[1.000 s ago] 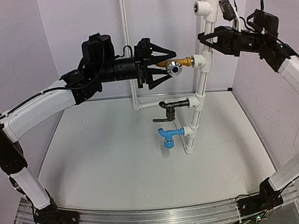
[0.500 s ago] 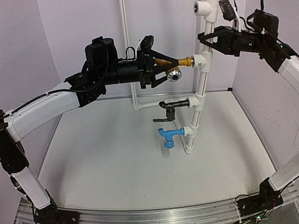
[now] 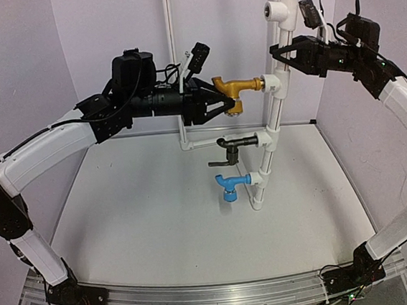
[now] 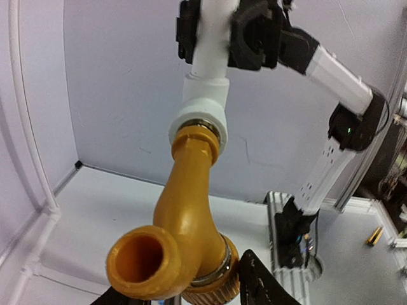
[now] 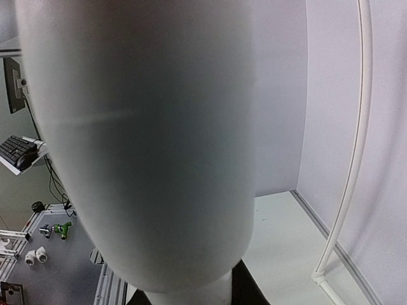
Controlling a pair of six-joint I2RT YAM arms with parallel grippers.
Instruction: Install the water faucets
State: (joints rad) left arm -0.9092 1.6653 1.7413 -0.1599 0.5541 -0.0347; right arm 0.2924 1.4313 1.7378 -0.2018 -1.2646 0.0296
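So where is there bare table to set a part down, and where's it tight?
Free: the table between the near rail and the blue faucet, also under the left arm. Crowded: the pipe, with the black faucet, the left tool on the brass faucet, the right tool clamped above.

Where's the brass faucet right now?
Top view, centre-right: the brass faucet sticks out leftward from a white tee on the white pipe, above the black faucet, left gripper at its knob end.

No text, label, brand, number or sign can be read anywhere in these views.
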